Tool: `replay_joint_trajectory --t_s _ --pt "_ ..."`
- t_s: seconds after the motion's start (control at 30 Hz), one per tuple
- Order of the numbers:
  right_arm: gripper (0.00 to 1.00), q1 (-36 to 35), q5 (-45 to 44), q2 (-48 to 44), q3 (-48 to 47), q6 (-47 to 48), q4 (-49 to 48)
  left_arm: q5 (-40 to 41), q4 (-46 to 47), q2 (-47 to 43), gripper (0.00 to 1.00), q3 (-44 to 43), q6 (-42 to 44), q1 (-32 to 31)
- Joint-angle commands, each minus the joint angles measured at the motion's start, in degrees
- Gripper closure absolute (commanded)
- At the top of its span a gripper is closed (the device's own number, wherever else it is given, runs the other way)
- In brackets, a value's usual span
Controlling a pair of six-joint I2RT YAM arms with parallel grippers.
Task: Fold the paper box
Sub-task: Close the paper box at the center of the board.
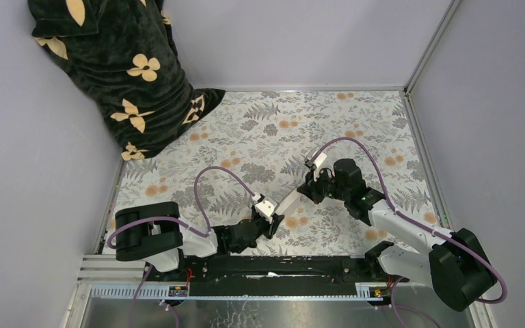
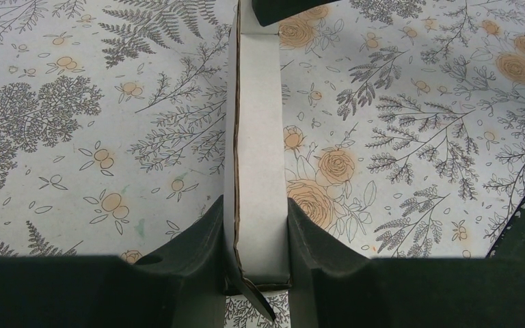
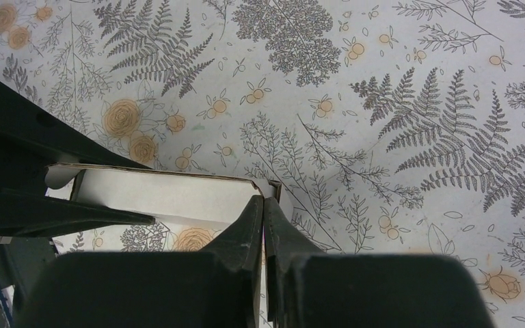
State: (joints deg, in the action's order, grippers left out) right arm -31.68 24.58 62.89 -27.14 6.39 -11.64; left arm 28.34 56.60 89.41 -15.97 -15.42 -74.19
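The paper box (image 1: 291,200) is a narrow white cardboard piece held off the floral table between my two arms. In the left wrist view the paper box (image 2: 260,137) runs straight away from me, and my left gripper (image 2: 254,236) is shut on its near end, one finger against each long side. The right wrist view shows the paper box (image 3: 164,191) lying crosswise, and my right gripper (image 3: 264,202) is pinched shut on the thin end wall at its right corner. The left gripper (image 1: 271,213) and right gripper (image 1: 307,188) face each other across the box.
A dark cloth bag with cream flower shapes (image 1: 123,68) leans in the far left corner. Grey walls (image 1: 492,102) enclose the floral table (image 1: 355,123) on three sides. A metal rail (image 1: 260,273) with the arm bases runs along the near edge.
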Motion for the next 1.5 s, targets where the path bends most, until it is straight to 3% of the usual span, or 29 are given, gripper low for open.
replay_joint_trajectory --t_s 0.0,1.47 --pt "0.96 -0.9 0.2 0.2 1.4 -1.2 -5.2 -1.5 -7.7 1.8 0.92 0.4 -0.8 0.3" --pt "1.0 -4.2 -18.6 -6.5 17.1 -8.6 -24.5 -1.6 -9.8 2.2 0.92 -0.9 -0.8 0.3"
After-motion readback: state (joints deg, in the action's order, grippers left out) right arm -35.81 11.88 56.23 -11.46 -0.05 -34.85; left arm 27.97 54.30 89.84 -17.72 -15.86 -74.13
